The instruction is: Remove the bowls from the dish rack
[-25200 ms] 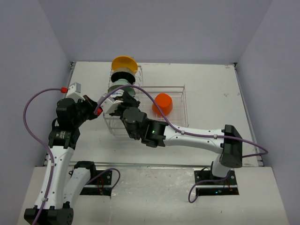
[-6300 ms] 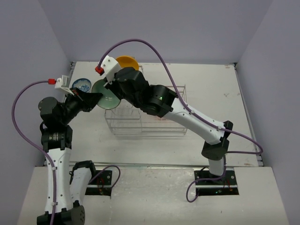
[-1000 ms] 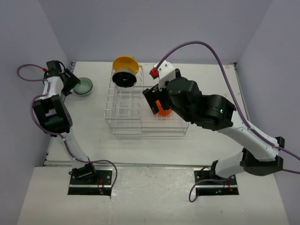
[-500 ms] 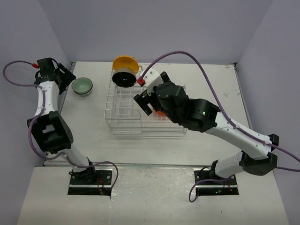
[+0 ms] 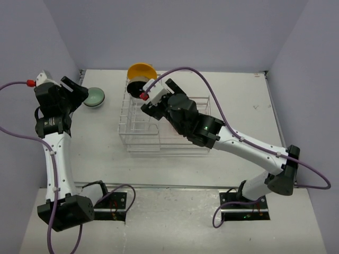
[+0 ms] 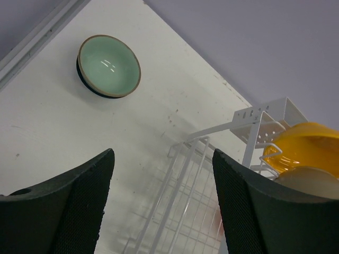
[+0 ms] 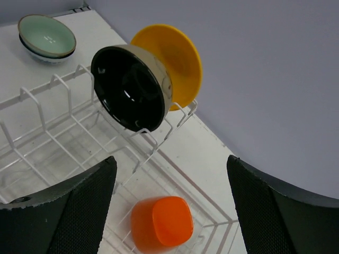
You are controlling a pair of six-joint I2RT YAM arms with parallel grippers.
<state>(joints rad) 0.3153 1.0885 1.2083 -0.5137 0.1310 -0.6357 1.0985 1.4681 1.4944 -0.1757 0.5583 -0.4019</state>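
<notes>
The white wire dish rack (image 5: 132,135) (image 7: 63,127) (image 6: 185,174) holds a yellow bowl (image 5: 141,70) (image 7: 175,61) (image 6: 307,145) and a black bowl (image 7: 130,87) (image 5: 137,84) upright in its slots. An orange-red bowl (image 7: 161,222) lies upside down in the low basket. A mint green bowl (image 5: 94,97) (image 6: 108,66) (image 7: 46,34) sits on the table left of the rack, stacked on another bowl. My left gripper (image 5: 78,91) (image 6: 163,159) hangs open and empty beside it. My right gripper (image 5: 152,110) (image 7: 170,161) is open over the rack, just in front of the black bowl.
The table's raised left edge (image 6: 37,37) runs close behind the stacked bowls. The back wall (image 7: 254,63) stands right behind the rack. The right arm (image 5: 238,143) stretches across the basket and hides the orange-red bowl from above.
The right arm has swung left from above the orange-red bowl towards the upright bowls. The left arm has changed posture, its gripper staying just left of the mint bowl.
</notes>
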